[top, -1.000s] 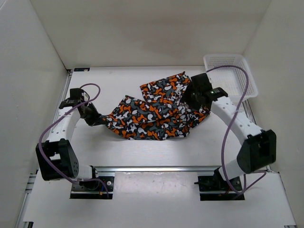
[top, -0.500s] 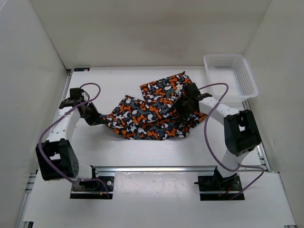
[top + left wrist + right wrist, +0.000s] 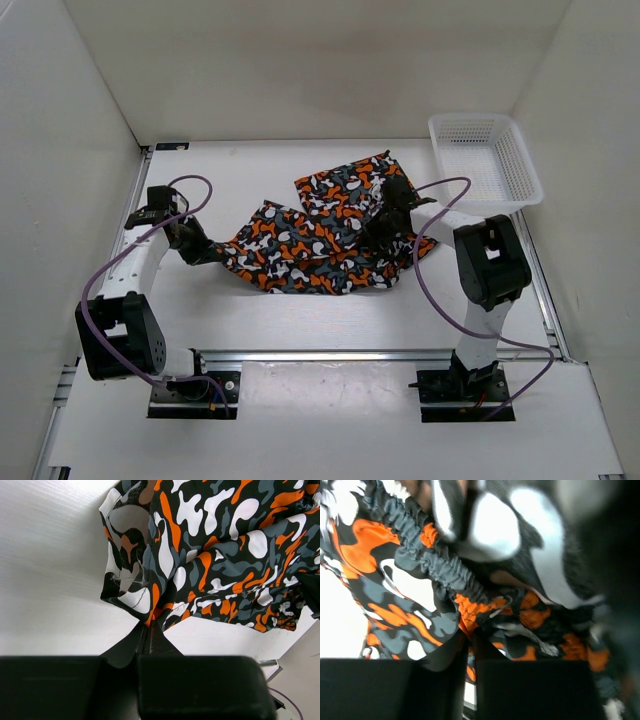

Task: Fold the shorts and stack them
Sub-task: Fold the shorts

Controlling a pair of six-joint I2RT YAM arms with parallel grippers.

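Now | soft orange-white-black camouflage shorts (image 3: 320,235) bunched left of white plastic mesh basket (image 3: 470,118) | left gripper (image 3: 205,252), right gripper (image 3: 385,222) both clamped tight on fabric | best: pull apart evenly, taut

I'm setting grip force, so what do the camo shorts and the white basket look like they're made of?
The shorts look like thin, matte soft fabric: they drape, wrinkle, and the waistband is gathered like elastic. The basket looks like rigid white plastic, apparently smooth, with a moulded grid of holes.
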